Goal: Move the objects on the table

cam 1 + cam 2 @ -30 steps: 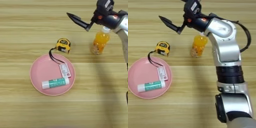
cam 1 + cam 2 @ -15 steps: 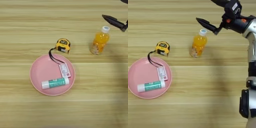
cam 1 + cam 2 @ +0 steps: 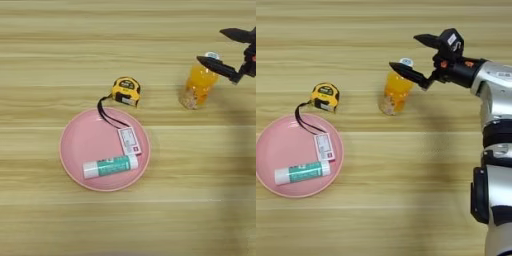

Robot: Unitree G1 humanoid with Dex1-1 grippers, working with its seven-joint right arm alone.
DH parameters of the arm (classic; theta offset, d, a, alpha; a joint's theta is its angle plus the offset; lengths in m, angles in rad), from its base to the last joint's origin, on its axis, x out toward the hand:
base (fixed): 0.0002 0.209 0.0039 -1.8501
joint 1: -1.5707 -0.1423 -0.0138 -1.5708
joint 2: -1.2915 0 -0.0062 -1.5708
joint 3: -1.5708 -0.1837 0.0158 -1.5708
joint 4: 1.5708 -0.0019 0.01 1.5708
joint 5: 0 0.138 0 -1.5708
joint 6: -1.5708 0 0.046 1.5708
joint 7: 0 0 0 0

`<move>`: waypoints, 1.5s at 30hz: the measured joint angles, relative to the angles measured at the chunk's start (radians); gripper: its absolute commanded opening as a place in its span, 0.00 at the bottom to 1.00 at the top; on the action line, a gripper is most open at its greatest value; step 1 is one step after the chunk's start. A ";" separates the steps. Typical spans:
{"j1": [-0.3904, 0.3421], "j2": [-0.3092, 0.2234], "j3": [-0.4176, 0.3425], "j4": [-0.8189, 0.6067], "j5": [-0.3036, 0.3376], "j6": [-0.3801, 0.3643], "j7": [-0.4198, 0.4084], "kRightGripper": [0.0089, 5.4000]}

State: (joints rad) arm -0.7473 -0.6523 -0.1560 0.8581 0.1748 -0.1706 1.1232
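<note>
Over the bottle (image 3: 395, 93) cap, my end effector (image 3: 408, 52) sits spread wide, lower than where it was half a second ago. Bottle unmoved on bench (image 3: 406, 200); tape measure (image 3: 324, 96), tube (image 3: 300, 172) unchanged.

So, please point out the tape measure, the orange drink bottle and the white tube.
tape measure (image 3: 125, 91), left eye view, yellow case.
orange drink bottle (image 3: 395, 93), right eye view, orange body.
white tube (image 3: 110, 165), left eye view, green label.
</note>
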 measured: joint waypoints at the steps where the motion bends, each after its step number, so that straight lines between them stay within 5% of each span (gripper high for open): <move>1: -0.003 0.002 0.004 0.018 -0.008 -0.006 -0.005 1.00; 25: -0.067 0.050 0.044 0.263 -0.114 -0.058 -0.108 1.00; 37: -0.072 0.061 0.046 0.324 -0.134 -0.058 -0.110 0.71; 45: -0.073 0.061 0.046 0.326 -0.135 -0.059 -0.108 0.65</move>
State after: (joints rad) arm -0.8205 -0.5914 -0.1098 1.1843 0.0394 -0.2296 1.0147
